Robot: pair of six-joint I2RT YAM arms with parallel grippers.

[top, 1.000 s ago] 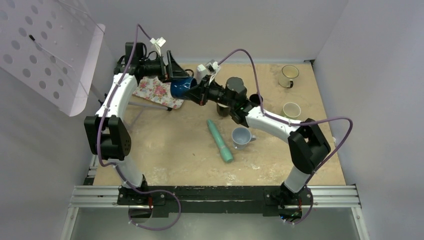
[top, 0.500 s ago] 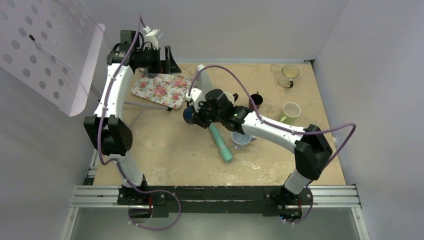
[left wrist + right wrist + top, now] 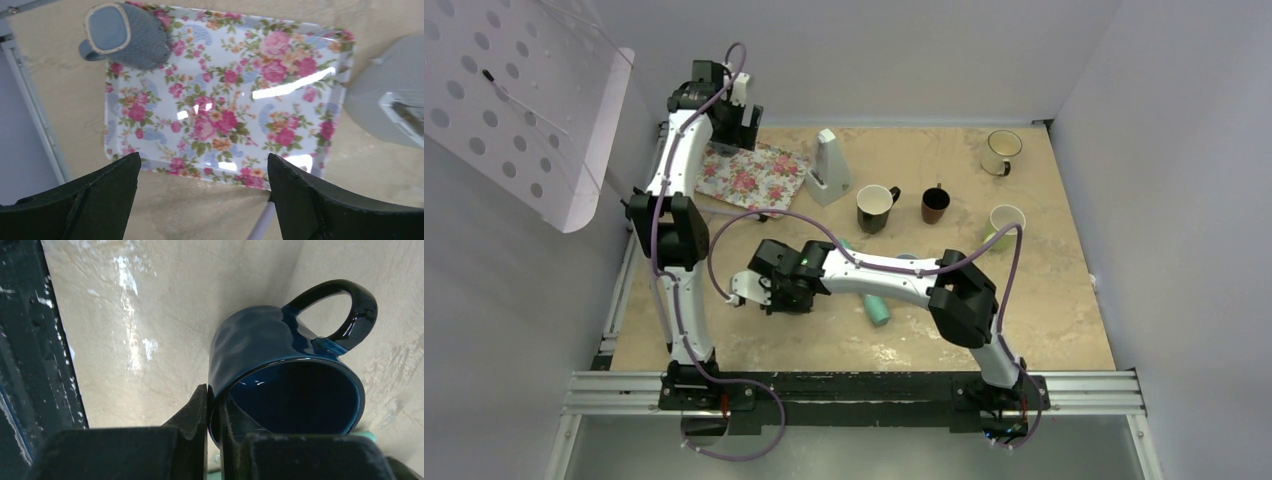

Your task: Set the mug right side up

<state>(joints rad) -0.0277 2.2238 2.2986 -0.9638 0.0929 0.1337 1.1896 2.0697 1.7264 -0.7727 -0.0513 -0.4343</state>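
Pinching the rim of the blue mug (image 3: 280, 355), the right hand (image 3: 212, 394) has one finger inside the mouth and the other against the outer wall, the two pressed together on that thin edge. In the right wrist view the mug hangs straight ahead of the hand. Its mouth opens back toward the wrist, its base points away toward the desk (image 3: 724, 335), and its black handle sticks out on the side away from the pinch. The long axis therefore runs roughly along the fingers, leaning a little rather than plumb. Whether the base already touches the desk cannot be told. From above, this hand sits over the near-left part of the desk, beside a teal cylinder (image 3: 879, 310), and the wrist hides the mug. The left hand (image 3: 203, 162) is spread wide and empty over the floral tray (image 3: 225, 110) at the far-left corner, well apart. Squaring the axis, setting down and releasing therefore probably fall to the right arm.
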